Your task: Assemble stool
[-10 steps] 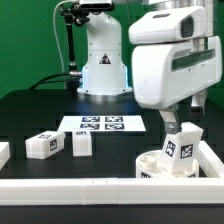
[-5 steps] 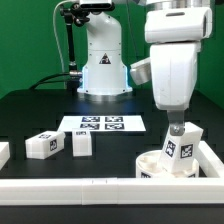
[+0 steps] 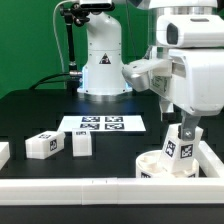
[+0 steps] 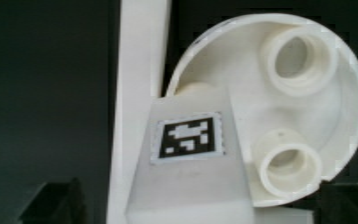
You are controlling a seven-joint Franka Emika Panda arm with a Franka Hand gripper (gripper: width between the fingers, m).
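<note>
Gripper [image 3: 183, 130] stands around the top of the upright leg [image 3: 177, 150]. This leg sits in the seat [image 3: 152, 168] at the exterior view's right, in the corner of the border rails [image 3: 100, 183]. In the wrist view I see the fingers [image 4: 57, 197] spread wide, one on each side of the leg with a dark gap between, so they hold nothing. The seat shows two free sockets [image 4: 309, 55]. Two loose legs [image 3: 42, 145] lie near the marker board [image 3: 103, 124], well apart from the seat.
</note>
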